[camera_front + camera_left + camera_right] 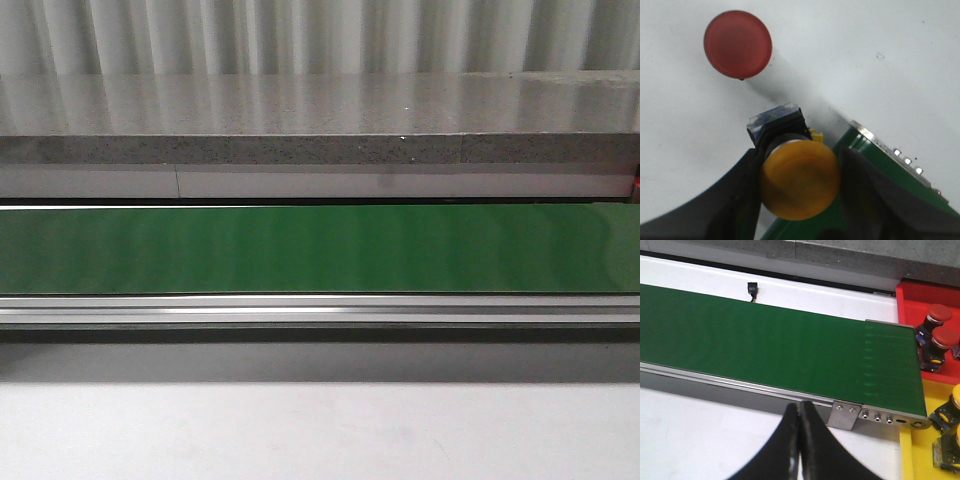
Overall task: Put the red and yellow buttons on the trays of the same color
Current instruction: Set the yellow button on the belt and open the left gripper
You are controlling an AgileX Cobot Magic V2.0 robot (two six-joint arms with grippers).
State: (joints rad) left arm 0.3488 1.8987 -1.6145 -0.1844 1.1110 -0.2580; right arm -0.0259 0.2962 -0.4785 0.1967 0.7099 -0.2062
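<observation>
In the left wrist view, my left gripper (800, 175) is shut on a yellow button (799, 180). Its round cap faces the camera and its black body sits behind, over the white table just off the end of the green belt (890, 165). A red button (738, 44) lies loose on the white table beyond it. My right gripper (800, 412) is shut with nothing in it, above the white table beside the belt (765, 335). The red tray (920, 305) holds red buttons (938, 313). The yellow tray (920, 450) holds yellow buttons (956, 397). No gripper shows in the front view.
The green conveyor belt (320, 248) runs across the front view with an aluminium rail (320, 310) along its near side and a grey stone ledge (320, 130) behind. A black cable plug (753, 290) lies past the belt's far side.
</observation>
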